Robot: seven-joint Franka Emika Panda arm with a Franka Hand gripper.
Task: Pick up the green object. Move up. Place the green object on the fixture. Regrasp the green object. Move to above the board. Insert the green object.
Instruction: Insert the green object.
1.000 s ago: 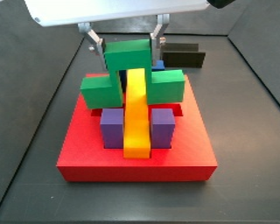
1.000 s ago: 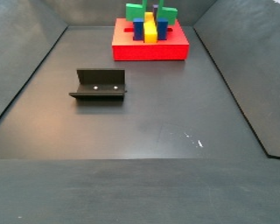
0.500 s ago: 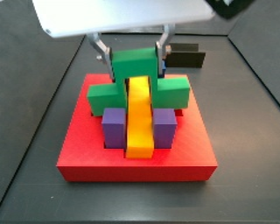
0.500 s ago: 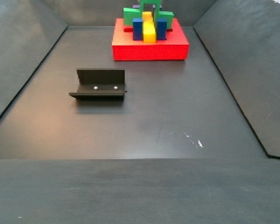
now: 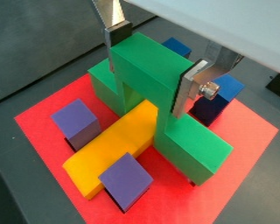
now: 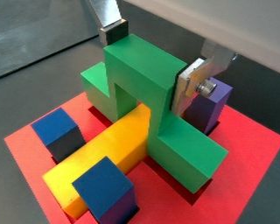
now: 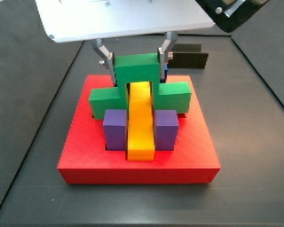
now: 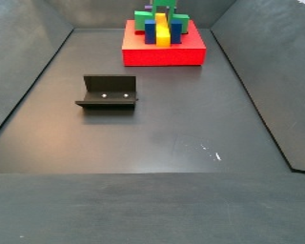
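Note:
The green object stands on the red board, straddling the middle of the long yellow bar; its lower wings rest on either side of the bar. My gripper is above it, shut on its raised middle part. Both wrist views show a silver finger pressed on each side face of the green object. The black fixture sits apart on the dark floor, bare, and also shows behind the board.
Two purple blocks flank the yellow bar near the board's front. Blue blocks stand behind the green object. Dark sloping walls enclose the floor around the board.
My gripper has come down with the green object, which now sits lower over the yellow bar. The fixture and the other blocks have not moved.

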